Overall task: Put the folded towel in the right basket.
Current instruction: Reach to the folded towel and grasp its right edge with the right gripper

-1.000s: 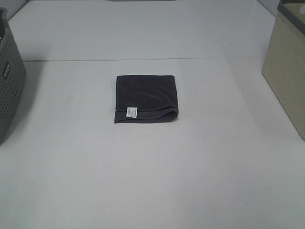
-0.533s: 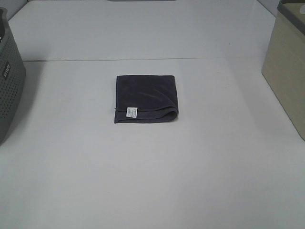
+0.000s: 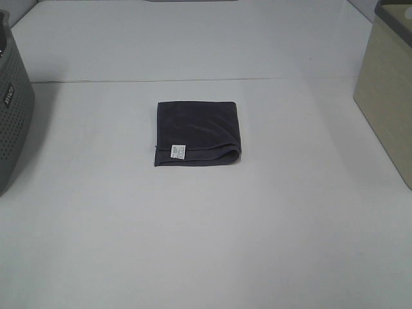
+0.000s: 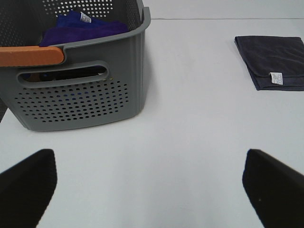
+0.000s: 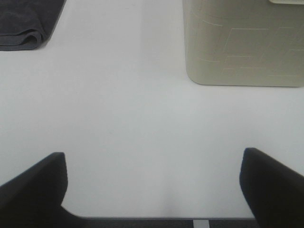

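Observation:
A dark grey folded towel (image 3: 197, 132) with a small white label lies flat at the middle of the white table. It also shows in the left wrist view (image 4: 274, 61) and, partly, in the right wrist view (image 5: 26, 21). The right basket (image 3: 389, 90) is beige and stands at the table's right edge; its wall shows in the right wrist view (image 5: 242, 42). Neither arm shows in the exterior view. My left gripper (image 4: 152, 190) is open and empty, well short of the towel. My right gripper (image 5: 154, 190) is open and empty, with the basket ahead of it.
A grey perforated basket (image 3: 13, 109) stands at the table's left edge. In the left wrist view this basket (image 4: 76, 90) has an orange handle and holds blue and purple cloths (image 4: 80, 28). A seam (image 3: 193, 80) crosses the table behind the towel.

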Robot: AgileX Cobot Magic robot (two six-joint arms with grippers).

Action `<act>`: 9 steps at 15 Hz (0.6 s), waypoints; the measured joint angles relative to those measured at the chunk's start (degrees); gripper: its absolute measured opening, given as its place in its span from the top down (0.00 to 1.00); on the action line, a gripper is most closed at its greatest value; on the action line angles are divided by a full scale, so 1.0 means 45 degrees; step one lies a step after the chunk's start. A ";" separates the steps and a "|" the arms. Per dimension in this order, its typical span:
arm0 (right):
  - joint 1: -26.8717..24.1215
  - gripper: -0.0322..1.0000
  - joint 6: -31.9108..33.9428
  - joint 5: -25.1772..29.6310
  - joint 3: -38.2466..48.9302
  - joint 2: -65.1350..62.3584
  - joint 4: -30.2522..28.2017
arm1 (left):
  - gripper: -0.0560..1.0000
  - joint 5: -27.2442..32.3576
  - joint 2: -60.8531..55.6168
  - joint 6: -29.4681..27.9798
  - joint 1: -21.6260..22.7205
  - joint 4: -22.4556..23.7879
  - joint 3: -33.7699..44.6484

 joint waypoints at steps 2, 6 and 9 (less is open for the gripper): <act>0.0000 0.06 0.0000 0.0127 -0.0853 0.1082 0.0140 | 0.01 0.0000 0.0000 0.0000 0.0000 0.0000 0.0000; 0.0000 0.06 0.0000 0.1502 -0.5946 0.8263 0.1592 | 0.01 0.0000 0.0000 0.0000 0.0000 0.0000 0.0000; 0.0000 0.06 0.0000 0.1502 -1.0415 1.3445 0.1783 | 0.01 0.0000 0.0000 0.0000 0.0000 0.0000 0.0000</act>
